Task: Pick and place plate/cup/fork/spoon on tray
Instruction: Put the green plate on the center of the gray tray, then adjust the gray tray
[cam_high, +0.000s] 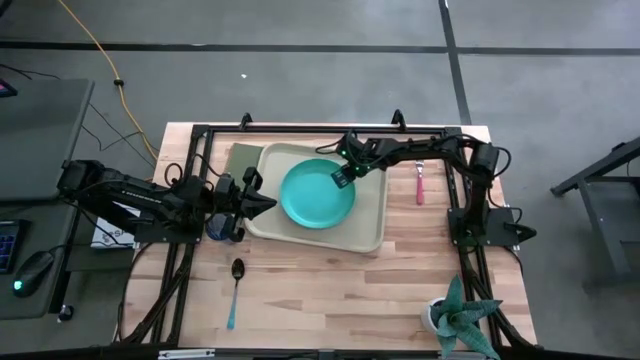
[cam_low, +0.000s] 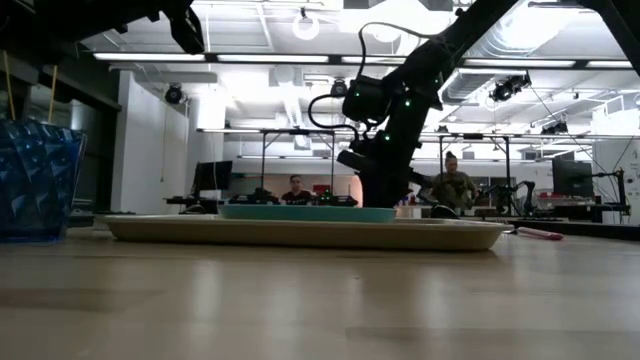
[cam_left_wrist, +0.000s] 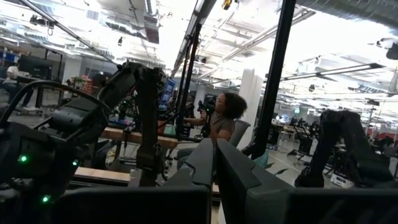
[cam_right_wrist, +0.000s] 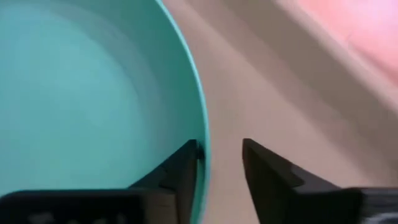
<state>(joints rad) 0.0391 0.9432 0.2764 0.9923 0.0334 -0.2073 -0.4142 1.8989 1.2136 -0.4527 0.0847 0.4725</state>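
The plate (cam_high: 317, 195) is seen lying flat inside the tray (cam_high: 370, 232), near its middle. The right pincer (cam_high: 343, 174) is placed at the plate's far right rim – its fingers (cam_right_wrist: 180, 171) are parted, one over the plate's inner edge and the other outside over the tray floor, so the rim is straddled but not clamped. The left pincer (cam_high: 268, 205) is clenched with nothing in it, just beside the tray's left edge. The cup (cam_high: 219, 224) stands on the worktop (cam_high: 330, 290) under the left arm. The spoon (cam_high: 235, 292) lies in front of the tray – the fork (cam_high: 420, 183) to its right.
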